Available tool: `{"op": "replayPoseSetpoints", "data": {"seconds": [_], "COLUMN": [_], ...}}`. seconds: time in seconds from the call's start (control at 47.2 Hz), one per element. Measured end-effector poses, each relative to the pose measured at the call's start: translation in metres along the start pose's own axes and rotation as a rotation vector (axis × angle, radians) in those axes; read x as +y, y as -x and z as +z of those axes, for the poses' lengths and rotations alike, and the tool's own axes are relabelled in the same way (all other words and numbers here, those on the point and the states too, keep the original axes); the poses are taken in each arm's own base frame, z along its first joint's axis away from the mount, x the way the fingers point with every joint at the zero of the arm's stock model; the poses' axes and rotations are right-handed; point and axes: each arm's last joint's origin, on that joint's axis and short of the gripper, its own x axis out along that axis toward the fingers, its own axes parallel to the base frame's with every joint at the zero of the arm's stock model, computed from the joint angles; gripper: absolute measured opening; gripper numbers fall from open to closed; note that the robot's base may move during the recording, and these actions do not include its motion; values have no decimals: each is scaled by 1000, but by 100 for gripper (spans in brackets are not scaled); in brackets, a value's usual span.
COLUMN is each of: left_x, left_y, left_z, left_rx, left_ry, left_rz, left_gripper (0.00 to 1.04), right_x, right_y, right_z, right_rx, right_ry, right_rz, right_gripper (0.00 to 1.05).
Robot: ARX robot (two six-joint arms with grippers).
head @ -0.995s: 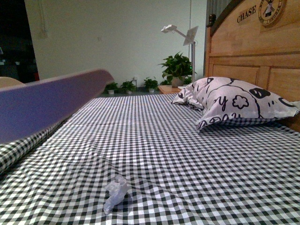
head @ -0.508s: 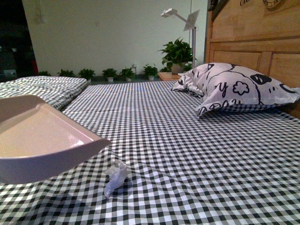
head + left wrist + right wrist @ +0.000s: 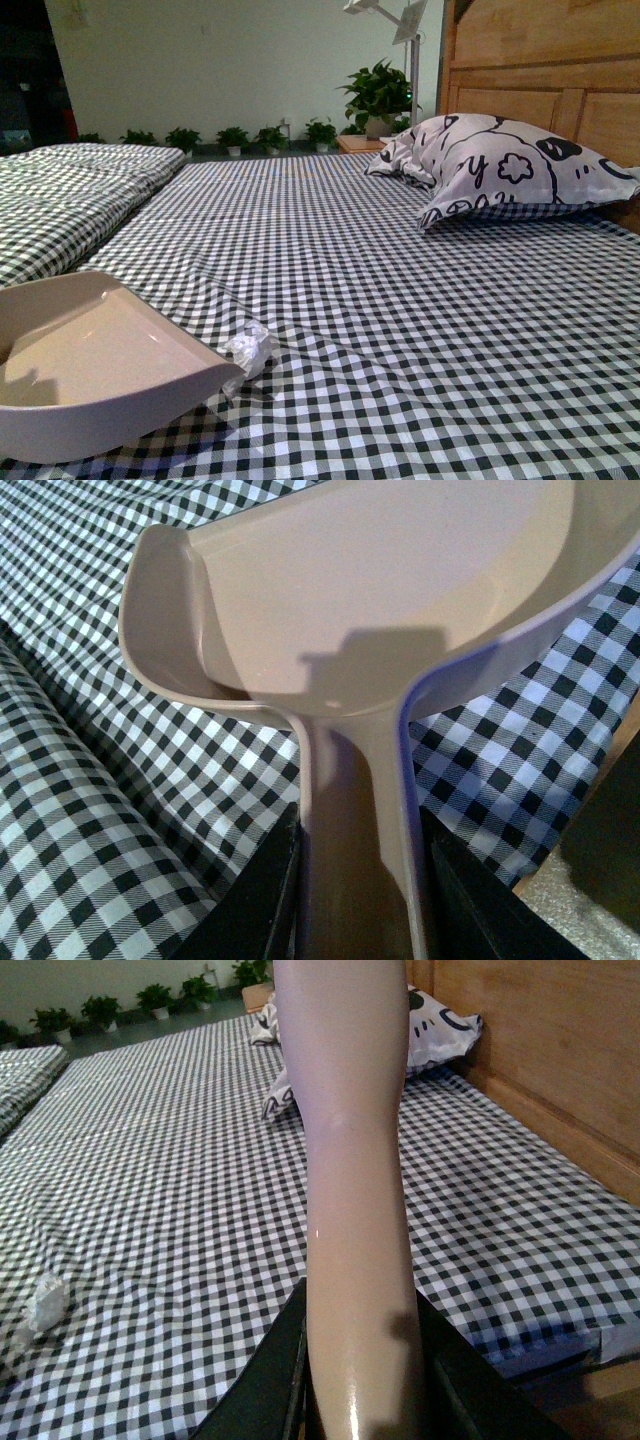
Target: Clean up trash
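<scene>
**Little Paper Ball Is Lying Right By The Dustpan**

The trash [image 3: 248,350], a small crumpled white wad, is lying on the black-and-white checked sheet [image 3: 400,330] near the front of the bed. It is sitting just beside the front corner of the beige dustpan [image 3: 90,350]. I cannot tell if the two are touching. The dustpan is sitting low on the robot's left side.

In the left wrist view, the left gripper [image 3: 358,880] is pinching the dustpan's handle. Its jaws are pressing on the handle from both sides.

In the right wrist view, the right gripper [image 3: 360,1370] is pinching a long beige handle [image 3: 350,1160] the same way, with its jaws tight against it. The far end of that handle is running out of the picture.

A white pillow [image 3: 500,170] with black drawings is leaning by the wooden headboard [image 3: 540,60], far off on the right. One black mark on it is looking like the letter "y", and another is looking like a flower.

A folded checked blanket [image 3: 70,190] is lying on the left. Green potted plants [image 3: 378,95] are standing by the far wall.
</scene>
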Motion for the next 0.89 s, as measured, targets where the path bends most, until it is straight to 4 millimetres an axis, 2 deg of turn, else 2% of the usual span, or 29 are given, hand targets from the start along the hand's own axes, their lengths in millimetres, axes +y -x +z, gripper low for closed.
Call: {"op": "replayPoseSetpoints", "data": {"seconds": [0.466,0.889], "left_x": [0,-1], "left_y": [-25,-34], "left_z": [-11,-17], "left_rx": [25,55], "left_ry": [-4,-88], "left_rz": [-119,-130], "left_gripper": [29,29], "right_x": [0,0], "right_y": [0,0], "right_z": [0,0], "right_rx": [0,0], "right_ry": [0,0], "right_rz": [0,0], "right_gripper": [21,21]}}
